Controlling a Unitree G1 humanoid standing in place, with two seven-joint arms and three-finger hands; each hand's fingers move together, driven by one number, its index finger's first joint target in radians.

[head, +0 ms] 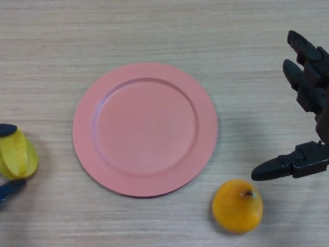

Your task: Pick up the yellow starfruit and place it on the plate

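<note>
The yellow starfruit lies at the far left edge of the wooden table, left of the plate. My left hand shows only as two black fingertips, one on top of the starfruit and one just below it, pinching it between them. The pink round plate sits empty in the middle. My right hand is at the right edge, fingers straight and thumb spread, holding nothing, to the right of the plate.
An orange round fruit sits on the table at the lower right, just below my right hand's thumb and off the plate's lower right rim.
</note>
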